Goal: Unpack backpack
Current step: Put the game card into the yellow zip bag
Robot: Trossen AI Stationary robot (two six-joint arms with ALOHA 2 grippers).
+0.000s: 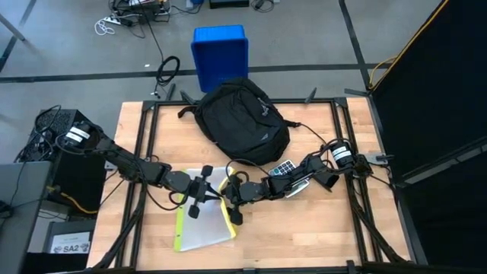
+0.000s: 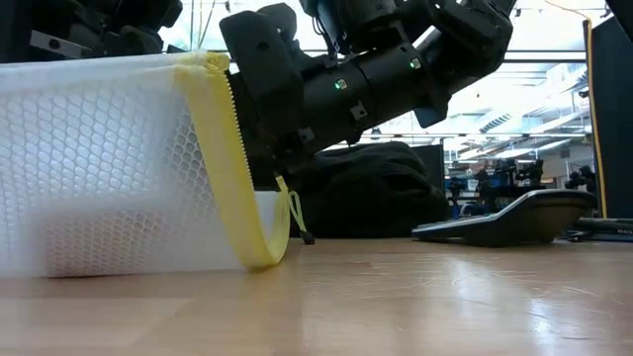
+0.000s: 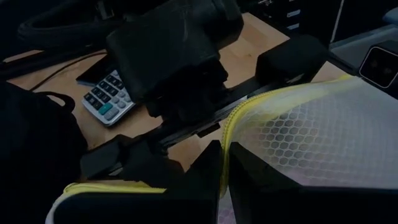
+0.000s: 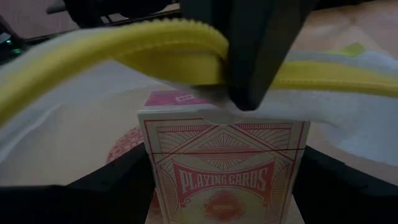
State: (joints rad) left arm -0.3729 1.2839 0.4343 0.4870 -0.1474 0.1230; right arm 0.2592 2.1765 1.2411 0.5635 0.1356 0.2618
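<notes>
A black backpack (image 1: 243, 122) lies on the far middle of the table. Near the front lies a white mesh pouch (image 1: 199, 228) with a yellow zipper edge (image 2: 232, 148). My left gripper (image 1: 213, 186) is shut on that edge and holds the pouch's mouth up. My right gripper (image 1: 226, 199) comes from the right and meets it at the mouth. It carries a red-and-white box of playing cards (image 4: 224, 168), with the lifted yellow edge (image 4: 155, 50) just above the box. My left gripper pinches the pouch's yellow zipper edge (image 3: 231, 124) between its two fingers, coming from the table's left. That edge is raised off the table and the rest of the pouch lies on the wood. My right gripper holds the card box by its two narrow sides (image 4: 149, 155), one finger on each. The fingers come from the table's right, slanting slightly down. The box's printed face is up and its far end is at the pouch's mouth.
A grey calculator (image 1: 284, 168) and a dark flat object (image 1: 298, 187) lie on the table beside the right arm, close to the backpack. A blue plastic bin (image 1: 221, 49) stands on the floor beyond the far edge. Bare wood lies toward the near right.
</notes>
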